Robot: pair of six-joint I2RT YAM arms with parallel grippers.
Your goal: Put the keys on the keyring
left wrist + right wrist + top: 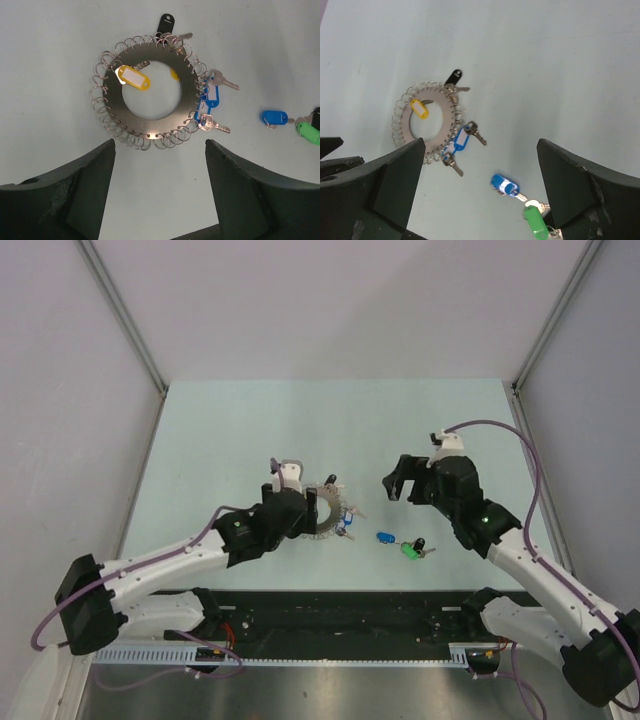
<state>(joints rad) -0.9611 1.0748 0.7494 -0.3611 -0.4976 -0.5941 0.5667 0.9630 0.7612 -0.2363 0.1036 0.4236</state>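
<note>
1. Left gripper (159, 146): jaws apart, empty, poised over the keyring (112, 100), which lies flat on the table (250, 420); likely there to steady it.
2. Right gripper (481, 145): jaws apart, empty, above the loose blue key (504, 184) and green key (534, 220); likely there to collect 1.

High rear camera looks down on the bench (250, 420); both wrist cameras face down close, sharing the keyring (114, 100).
</note>
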